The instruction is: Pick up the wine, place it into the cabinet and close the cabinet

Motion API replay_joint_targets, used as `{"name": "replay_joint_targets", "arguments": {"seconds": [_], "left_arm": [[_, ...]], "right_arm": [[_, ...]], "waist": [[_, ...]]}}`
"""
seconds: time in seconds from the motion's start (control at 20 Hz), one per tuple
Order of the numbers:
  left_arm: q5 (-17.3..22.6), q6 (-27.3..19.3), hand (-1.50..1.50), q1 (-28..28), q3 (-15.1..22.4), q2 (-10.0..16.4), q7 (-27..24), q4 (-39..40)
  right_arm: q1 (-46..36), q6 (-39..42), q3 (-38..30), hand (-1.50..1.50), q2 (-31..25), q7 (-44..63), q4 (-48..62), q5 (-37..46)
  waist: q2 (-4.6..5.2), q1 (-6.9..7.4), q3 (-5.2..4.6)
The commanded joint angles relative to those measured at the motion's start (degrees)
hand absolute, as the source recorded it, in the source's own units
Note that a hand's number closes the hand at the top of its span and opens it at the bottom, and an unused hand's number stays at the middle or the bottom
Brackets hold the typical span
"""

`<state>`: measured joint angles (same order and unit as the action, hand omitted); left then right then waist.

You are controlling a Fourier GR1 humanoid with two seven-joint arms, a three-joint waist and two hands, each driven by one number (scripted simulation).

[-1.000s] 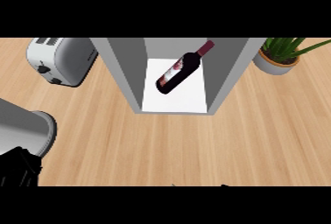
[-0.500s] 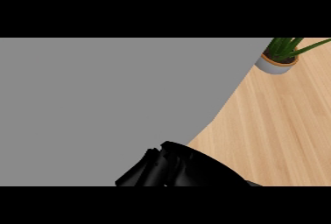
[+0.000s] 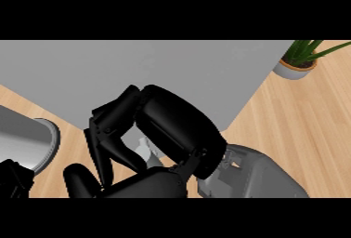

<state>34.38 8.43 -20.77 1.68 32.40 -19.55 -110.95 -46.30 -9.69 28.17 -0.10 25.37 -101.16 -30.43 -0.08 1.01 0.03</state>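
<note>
A broad grey cabinet door (image 3: pixel 137 69) fills the upper part of the head view and hides the cabinet's inside. The wine bottle does not show. My right hand (image 3: pixel 175 125) is raised in the middle of the view, in front of the door's lower part. Its fingers (image 3: pixel 113 116) are relaxed and spread, and it holds nothing. Its grey forearm (image 3: pixel 264 179) comes in from the lower right. A small black part of my left hand (image 3: pixel 14 179) shows at the lower left edge, in front of a grey object on the counter.
A potted green plant (image 3: pixel 298 58) stands at the back right on the wooden counter (image 3: pixel 302 121). Bare wood also shows at the left, below the door's slanted edge.
One second ago the cabinet stood open with the wine lying inside. The grey door then swung across the view. My right hand has since risen into the middle of the view.
</note>
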Motion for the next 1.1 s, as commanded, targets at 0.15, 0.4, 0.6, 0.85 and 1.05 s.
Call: {"name": "replay_joint_targets", "arguments": {"seconds": [0.15, 0.4, 0.6, 0.85, 1.05], "left_arm": [[-0.8, 4.4, 1.5, -1.3, -3.1, -0.9, -1.2, 2.6], [-0.2, 4.5, 1.5, 1.6, -4.4, -1.4, 2.5, 1.7], [-3.4, 4.0, 1.5, 1.5, -3.2, -3.5, 2.1, 1.8], [-2.5, 3.0, 1.5, 4.4, -3.4, -3.8, 5.1, 2.3], [-2.9, 3.4, 1.5, 4.8, -3.4, -4.0, 5.0, 2.9]], "right_arm": [[-4.2, -0.6, -4.9, 1.5, 0.1, -2.3, 10.8, -3.6], [-4.3, 1.9, -4.9, 1.5, 0.1, -8.4, 18.9, -3.8], [-4.1, 9.2, -10.9, 1.5, -0.8, -11.1, 27.0, -2.3], [-2.7, 12.2, -13.8, 1.5, -3.9, -14.9, 29.8, -1.7], [-5.5, 13.7, -15.0, 1.5, -3.8, -16.4, 34.5, -0.9]], "waist": [[0.09, -0.1, -0.06], [0.13, -0.05, -0.04], [0.23, -0.1, -0.04], [0.35, -0.34, -0.02], [0.53, -0.06, -0.05]]}}
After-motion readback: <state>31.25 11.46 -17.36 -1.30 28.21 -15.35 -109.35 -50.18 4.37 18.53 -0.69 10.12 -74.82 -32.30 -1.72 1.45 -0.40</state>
